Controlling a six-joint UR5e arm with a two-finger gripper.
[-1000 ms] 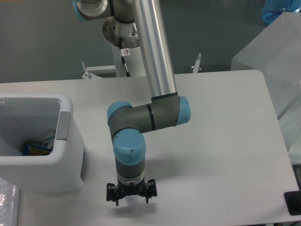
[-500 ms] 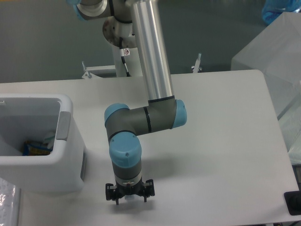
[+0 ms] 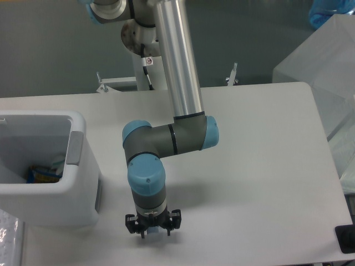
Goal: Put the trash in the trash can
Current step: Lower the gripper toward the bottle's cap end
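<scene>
Overhead, a white table [image 3: 260, 166] meets a grey wall [image 3: 50, 50].

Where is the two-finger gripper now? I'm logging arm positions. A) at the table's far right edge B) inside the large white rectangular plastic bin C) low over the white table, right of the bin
C: the gripper points down at the white table, outside and right of the large white rectangular plastic bin.

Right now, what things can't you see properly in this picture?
- The gripper: its fingers are in view, partly open, but the small pale-blue thing between them is too small to name.
- Inside the trash can: the left edge cuts it off; the colourful bits are too small to name.
- Bottom left corner: something clear and crinkly, cropped.
</scene>
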